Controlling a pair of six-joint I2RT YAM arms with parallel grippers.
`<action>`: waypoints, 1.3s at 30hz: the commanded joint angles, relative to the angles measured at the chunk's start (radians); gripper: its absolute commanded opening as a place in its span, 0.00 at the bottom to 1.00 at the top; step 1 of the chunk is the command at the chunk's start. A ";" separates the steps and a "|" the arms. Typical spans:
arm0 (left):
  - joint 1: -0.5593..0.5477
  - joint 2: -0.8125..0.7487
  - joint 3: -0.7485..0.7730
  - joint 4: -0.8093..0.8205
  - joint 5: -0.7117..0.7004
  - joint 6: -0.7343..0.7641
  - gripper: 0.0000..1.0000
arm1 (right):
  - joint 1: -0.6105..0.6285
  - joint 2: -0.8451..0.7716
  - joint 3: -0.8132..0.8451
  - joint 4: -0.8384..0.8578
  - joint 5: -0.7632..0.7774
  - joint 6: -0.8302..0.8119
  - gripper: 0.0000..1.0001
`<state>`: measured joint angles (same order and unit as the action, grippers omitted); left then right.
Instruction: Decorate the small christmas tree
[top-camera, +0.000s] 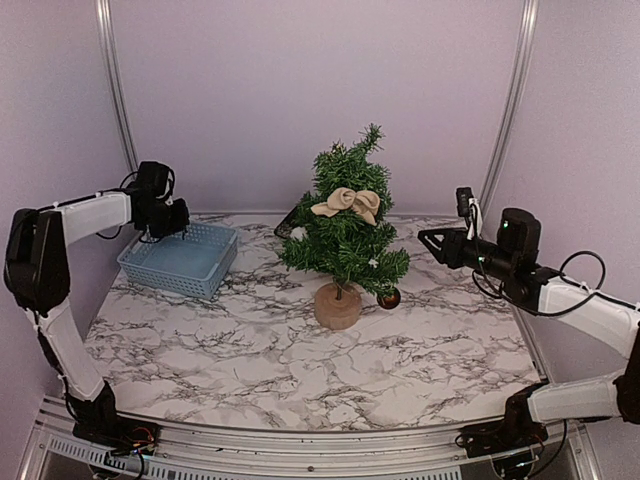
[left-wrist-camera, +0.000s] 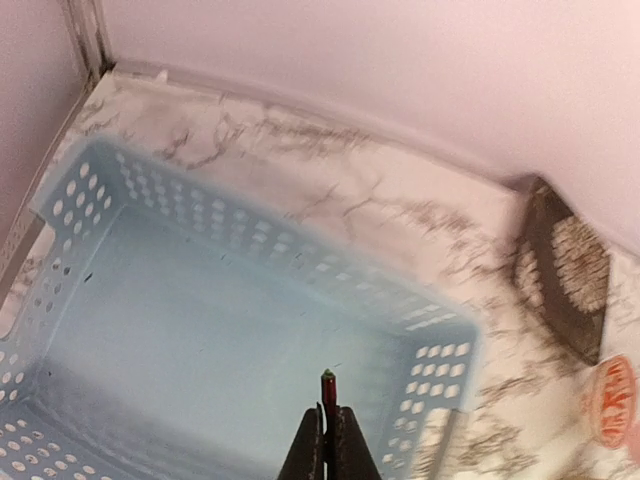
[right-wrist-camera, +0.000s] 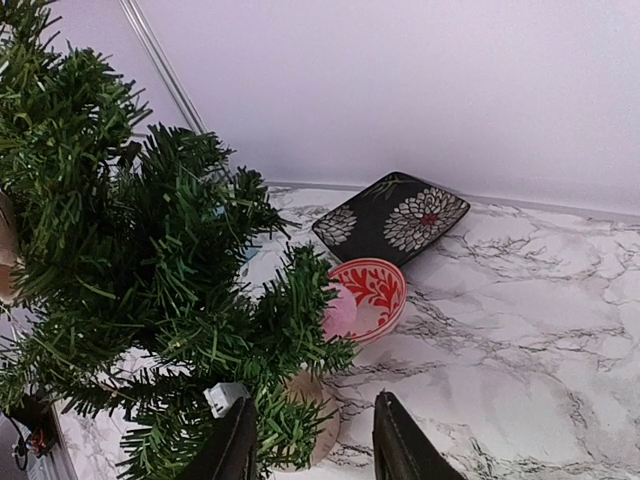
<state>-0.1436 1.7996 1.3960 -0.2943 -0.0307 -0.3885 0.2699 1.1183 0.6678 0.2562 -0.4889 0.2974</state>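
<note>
Over the blue basket (top-camera: 175, 281) on the left of the marble table (top-camera: 250, 380), the left gripper (left-wrist-camera: 327, 415) is clenched tight, with a tiny red-and-green sliver (left-wrist-camera: 327, 378) that I cannot identify at its tips, so the step in hand looks like fetching an ornament. At mid-table stands the small christmas tree (top-camera: 345, 235), upright, wearing a beige bow (top-camera: 350, 203) and a dark ball (top-camera: 388, 297), while the right gripper (right-wrist-camera: 315, 405) hangs released and empty just beside its lower branches. Next, I judge, the left arm must lift clear of the basket wall and hand the ornament to the right gripper
</note>
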 joint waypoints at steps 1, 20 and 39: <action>-0.008 -0.141 -0.103 0.239 0.104 -0.150 0.00 | -0.003 -0.044 0.062 -0.019 -0.011 -0.023 0.39; -0.482 -0.688 -0.455 0.382 -0.204 -0.752 0.00 | 0.377 -0.202 0.221 -0.136 0.249 -0.454 0.50; -0.912 -0.813 -0.479 0.306 -0.556 -1.017 0.00 | 1.027 0.125 0.460 -0.150 0.718 -0.972 0.50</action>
<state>-1.0302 0.9924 0.9215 0.0353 -0.5156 -1.3624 1.2285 1.1637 1.0607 0.0998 0.1024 -0.5499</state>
